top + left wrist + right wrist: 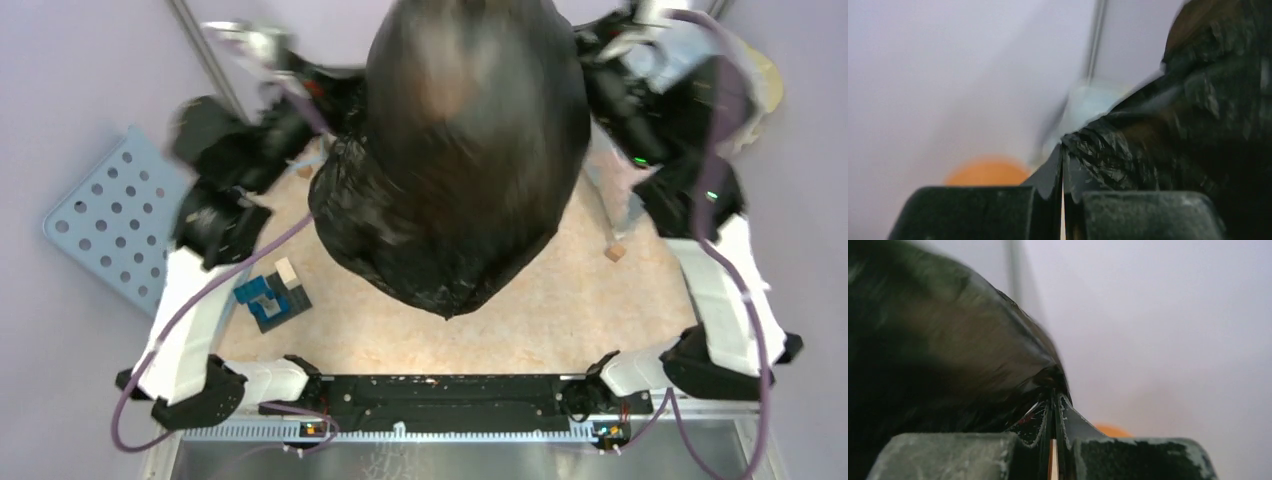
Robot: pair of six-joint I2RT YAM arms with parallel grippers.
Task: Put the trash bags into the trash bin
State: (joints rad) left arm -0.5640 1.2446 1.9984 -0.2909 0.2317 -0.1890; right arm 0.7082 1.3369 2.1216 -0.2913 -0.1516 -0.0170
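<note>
two claws, left claw [1063, 172] and right claw [1053, 415], each pinch an opposite edge of the black trash bag [460, 150], stretched between them over the table [560, 310], with the orange trash bin [988, 171] blurred below both.

The black bag [460, 170] runs off the overhead view's top edge and hides the far middle of the table [560, 310]. The orange bin [988, 171] shows only as a blurred patch in the left wrist view — a mere sliver in the right. Overhead, the arms' [215, 180] far ends are smeared by blur.
</note>
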